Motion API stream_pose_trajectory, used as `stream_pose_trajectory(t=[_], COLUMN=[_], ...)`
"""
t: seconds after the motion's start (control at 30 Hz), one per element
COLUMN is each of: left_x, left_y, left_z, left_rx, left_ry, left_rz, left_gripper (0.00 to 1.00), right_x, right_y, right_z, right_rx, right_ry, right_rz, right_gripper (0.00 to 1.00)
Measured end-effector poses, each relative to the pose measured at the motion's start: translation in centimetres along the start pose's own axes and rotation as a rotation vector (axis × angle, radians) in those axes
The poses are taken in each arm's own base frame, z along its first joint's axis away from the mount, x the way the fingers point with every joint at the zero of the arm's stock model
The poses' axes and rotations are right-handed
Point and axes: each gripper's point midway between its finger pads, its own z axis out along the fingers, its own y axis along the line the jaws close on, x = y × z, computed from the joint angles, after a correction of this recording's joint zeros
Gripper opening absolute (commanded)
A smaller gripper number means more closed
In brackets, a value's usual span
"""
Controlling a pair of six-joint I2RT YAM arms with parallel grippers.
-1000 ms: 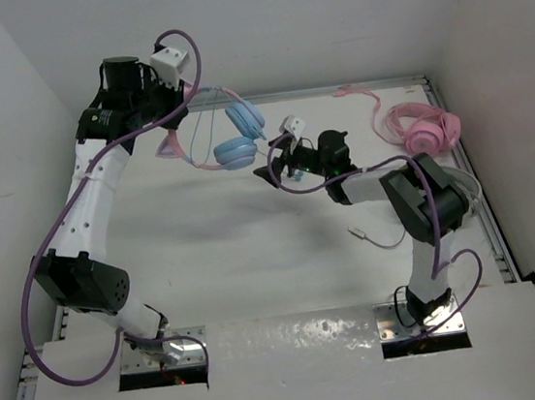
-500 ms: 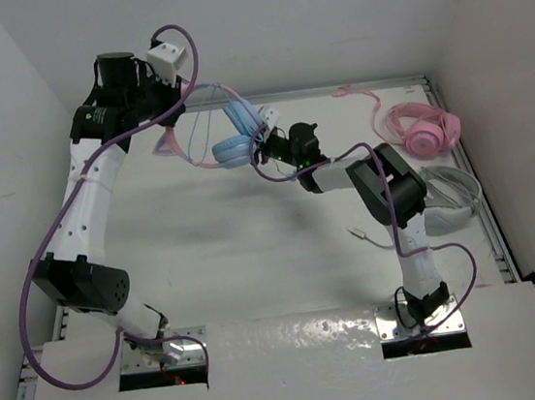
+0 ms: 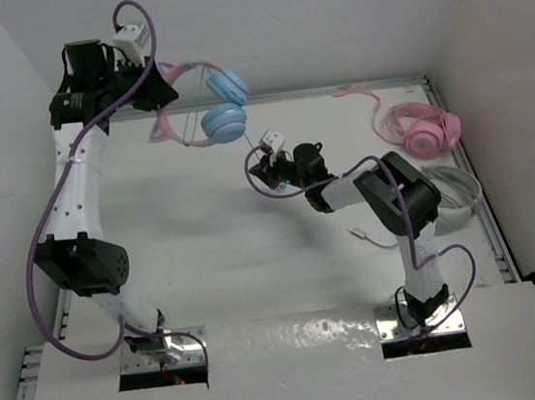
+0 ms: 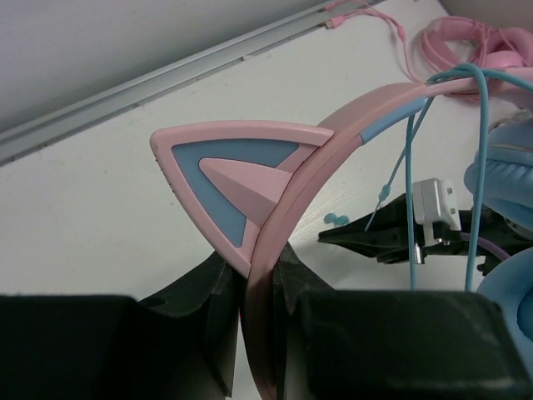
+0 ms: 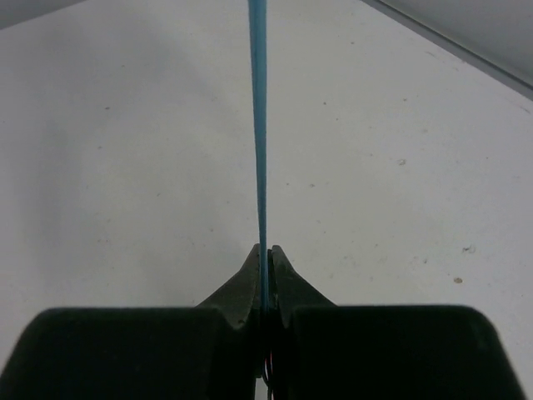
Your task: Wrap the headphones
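Note:
The headphones (image 3: 224, 109) hang in the air at the back left, light blue ear cups on a pink cat-ear headband (image 4: 350, 133). My left gripper (image 3: 154, 94) is shut on the headband just below a cat ear (image 4: 225, 167), with the band pinched between its fingers (image 4: 262, 267). The thin blue cable (image 4: 408, 158) drops from the ear cups to my right gripper (image 3: 261, 167). In the right wrist view that gripper (image 5: 263, 254) is shut on the cable (image 5: 258, 125), which runs taut and straight away from the jaws over the white table.
All-pink headphones (image 3: 425, 129) with their pink cable lie at the back right corner. Larger white-grey headphones (image 3: 455, 198) sit by the right rail, their cable end (image 3: 368, 236) beside the right arm. White walls close in the left, back and right.
My right gripper has shut on the blue cable and drawn back a little. The left arm has carried the headphones up and to the left.

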Motion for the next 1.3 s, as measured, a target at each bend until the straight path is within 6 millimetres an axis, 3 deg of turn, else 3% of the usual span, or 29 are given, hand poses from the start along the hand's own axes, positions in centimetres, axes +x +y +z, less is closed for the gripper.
stream_pose_trajectory(t=[0.17,0.23,0.37,0.47,0.6,0.73,0.83,1.0,1.17,1.3], left_x=[-0.2,-0.4,-0.4,0.4,3.8,9.0,11.7,13.5,15.1,17.4], left_y=[-1.1,-1.8,-1.8,-0.3,2.8,6.1,7.9,10.2,11.2,11.0], left_z=[0.2,0.2,0.6,1.2,2.9,5.0,5.8,6.4,7.5,8.0], left_rx=[0.056,0.085,0.129,0.135,0.071,-0.056,-0.141,-0.273,-0.383,-0.417], left_ry=[-0.006,-0.015,-0.029,-0.043,-0.020,0.024,0.047,0.066,0.113,0.186], left_rz=[-0.058,-0.083,-0.151,-0.228,-0.326,-0.406,-0.413,-0.319,-0.133,-0.007], left_gripper=[0.00,0.00,0.00,0.00,0.00,0.00,0.00,0.00,0.00,0.00], right_x=[-0.3,-0.7,-2.0,-1.8,-1.3,-1.9,-3.6,-4.9,-7.0,-10.1], right_y=[1.2,3.2,10.6,16.3,20.7,23.5,25.2,26.3,25.8,24.1], right_z=[0.1,0.2,0.8,1.0,1.2,1.6,2.0,0.8,-0.8,-3.0], right_rx=[0.008,-0.004,-0.094,-0.179,-0.243,-0.311,-0.369,-0.433,-0.444,-0.388], right_ry=[0.008,0.002,-0.020,0.004,0.065,0.124,0.127,0.155,0.194,0.193], right_rz=[-0.017,-0.039,-0.082,-0.100,-0.110,-0.105,-0.078,-0.030,-0.018,-0.095], right_gripper=[0.00,0.00,0.00,0.00,0.00,0.00,0.00,0.00,0.00,0.00])
